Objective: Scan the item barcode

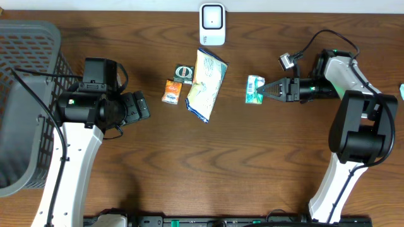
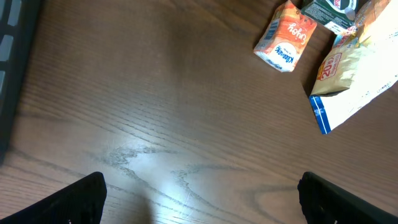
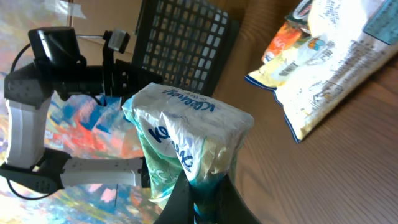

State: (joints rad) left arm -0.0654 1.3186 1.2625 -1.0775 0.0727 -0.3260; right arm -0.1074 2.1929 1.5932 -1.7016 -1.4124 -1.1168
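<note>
Basket: one, grey mesh [image 1: 25, 94], at the far left edge of the table [image 1: 208, 170].
Arms: two, one on each side of my overhead view.
Left gripper [image 1: 145, 106]: spread wide and holding nothing. It points nearly straight down at the table, and my left wrist camera shows only bare wood between the fingers.
Packaged items: four in all, three in a cluster mid-table and one apart to the right.
Orange pack [image 1: 171, 91]: one, lying flat at the left of the cluster, nearest the left gripper.
Dark packet [image 1: 184, 73]: one, small, just behind the orange pack and against the left edge of the large bag.
Large bag [image 1: 206, 85]: one, pale yellow with a blue end, lying flat and slightly angled (by far the biggest of the four).
Scanner [image 1: 212, 24]: one, white, at the far edge of the table, just beyond the top of the large bag.
Green pack [image 1: 255, 89]: one, right of the large bag and not touching it, well short of the scanner. It is clear of the wood.
Right gripper [image 1: 262, 90]: clamped on the right end of the green pack. My right wrist camera shows both fingers pinching its crumpled wrapper.
</note>
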